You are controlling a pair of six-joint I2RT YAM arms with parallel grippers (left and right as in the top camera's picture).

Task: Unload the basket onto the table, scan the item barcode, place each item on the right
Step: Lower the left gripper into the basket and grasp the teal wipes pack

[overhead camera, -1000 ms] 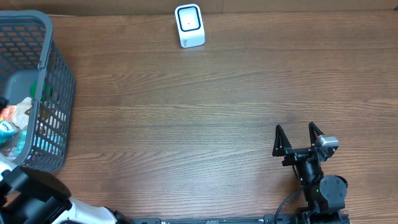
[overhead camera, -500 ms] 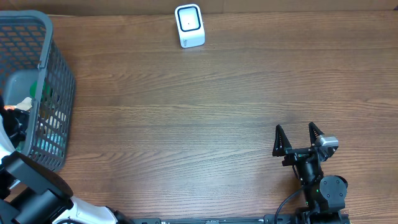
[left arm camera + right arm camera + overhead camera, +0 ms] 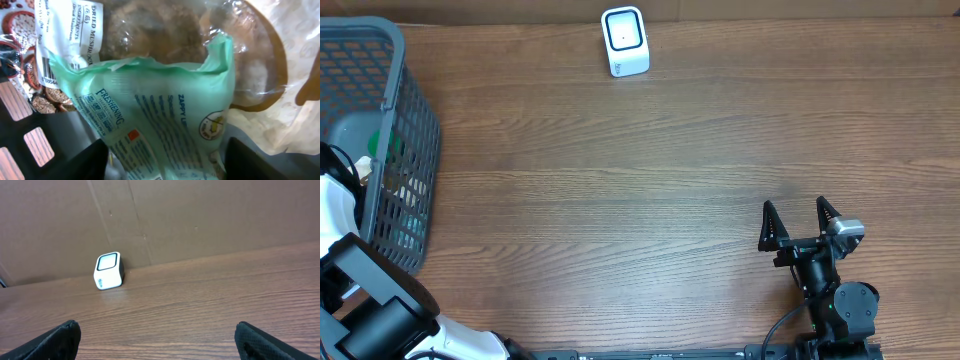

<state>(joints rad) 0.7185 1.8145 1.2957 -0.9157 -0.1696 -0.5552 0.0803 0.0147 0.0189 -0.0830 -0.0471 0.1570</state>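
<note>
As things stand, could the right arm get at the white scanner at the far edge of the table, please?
Probably yes: only bare table lies between the open, empty right tool and the scanner, though its stretch is uncertain.

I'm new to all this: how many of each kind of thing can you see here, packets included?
Robot arms: 2 (left arm, right arm)
Baskets: 1 (grey basket)
Scanners: 1 (white scanner)
Packets clearly seen in the basket: 2 (green pouch, dried mushroom bag); others may be hidden
Total: 6
</note>
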